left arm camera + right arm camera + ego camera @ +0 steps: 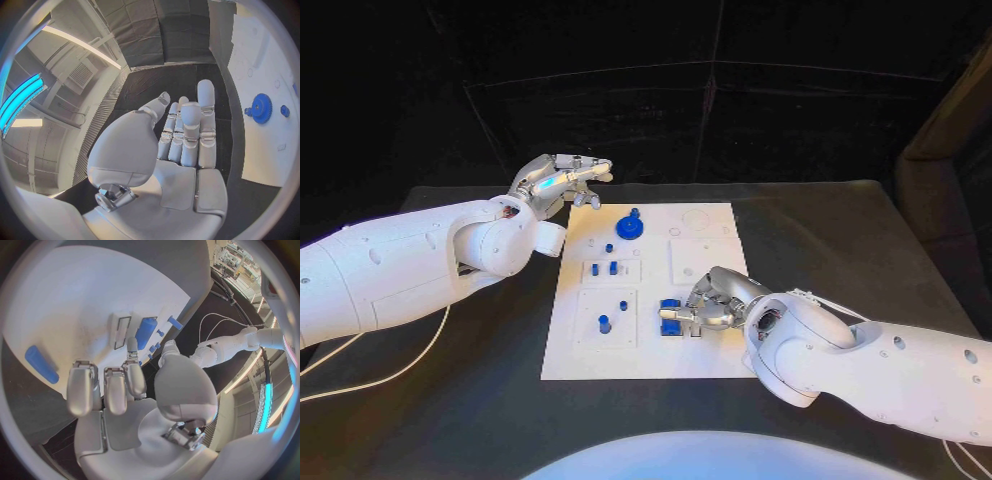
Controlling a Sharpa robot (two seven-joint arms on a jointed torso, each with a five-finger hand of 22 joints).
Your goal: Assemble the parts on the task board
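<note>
The white task board (646, 345) lies in the middle of the black table. A blue gear (630, 228) stands near its far end, and several small blue pegs (604, 268) stand in sockets along its left half. One blue block sits at mid-board, just left of my right hand (711, 305). That hand hovers well above the board with its fingers (112, 385) bent and nothing between them and the thumb; one fingertip reaches toward a blue block (145, 331). My left hand (563, 180) hangs off the board's far-left corner, its fingers (187, 132) bent and empty, beside the gear (260, 107).
A recessed white square (692, 258) and small round holes mark the board's right half. Another blue piece (41, 363) lies on the board to one side of my right hand. Black tabletop (473, 400) surrounds the board, with dark curtains behind.
</note>
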